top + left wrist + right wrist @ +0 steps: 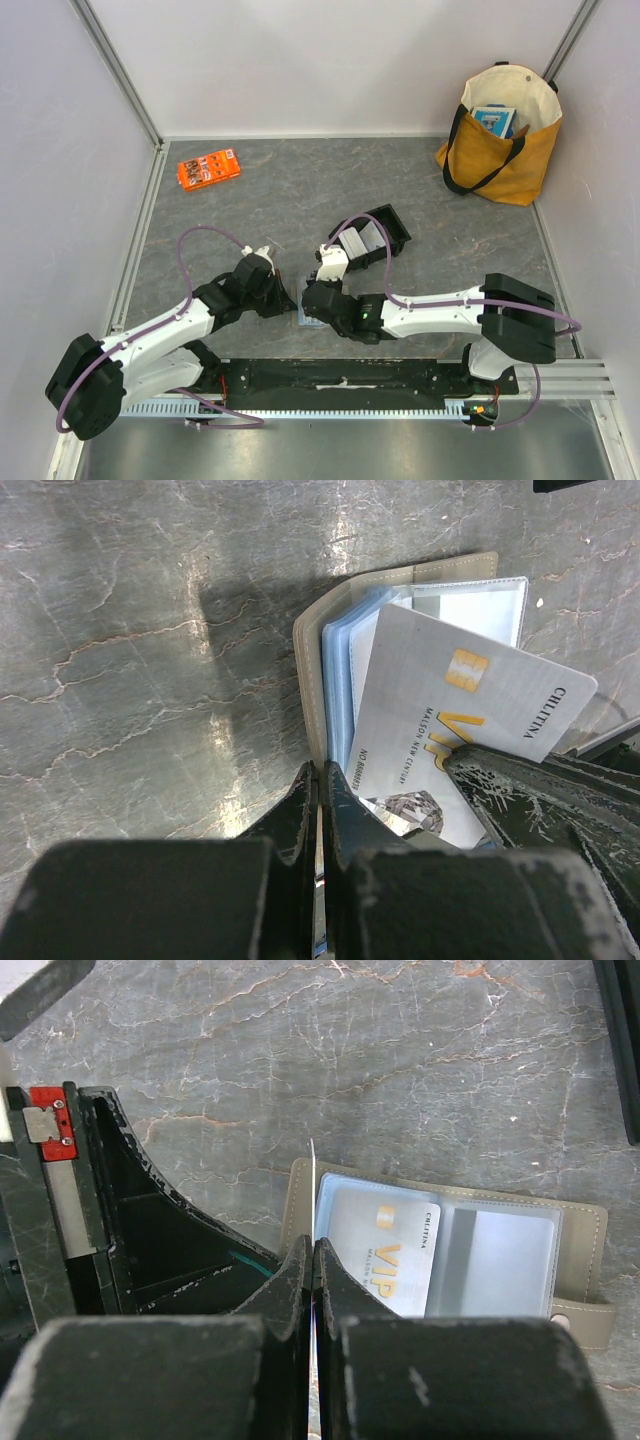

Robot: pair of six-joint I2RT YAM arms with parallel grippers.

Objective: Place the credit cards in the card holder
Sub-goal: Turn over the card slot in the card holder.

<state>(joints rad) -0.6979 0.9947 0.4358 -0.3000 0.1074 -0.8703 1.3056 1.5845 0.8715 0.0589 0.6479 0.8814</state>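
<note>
Seeing left hand [318,772] clamped shut on left edge of card holder [308,660], pinning it to bench [120,630]. Same for right hand [312,1247]: pinched shut on thin sheet [312,1160] standing edge-on just ahead of fingertips. Can't tell if sleeve leaf or card. Spotting VIP credit card [450,720] skewed across sleeves, ahead-right of left hand, one end hidden behind right hand. Judging its insertion not yet begun. Keep holder pinned, square card to pocket mouth, push lengthwise, avoid buckling.
</note>
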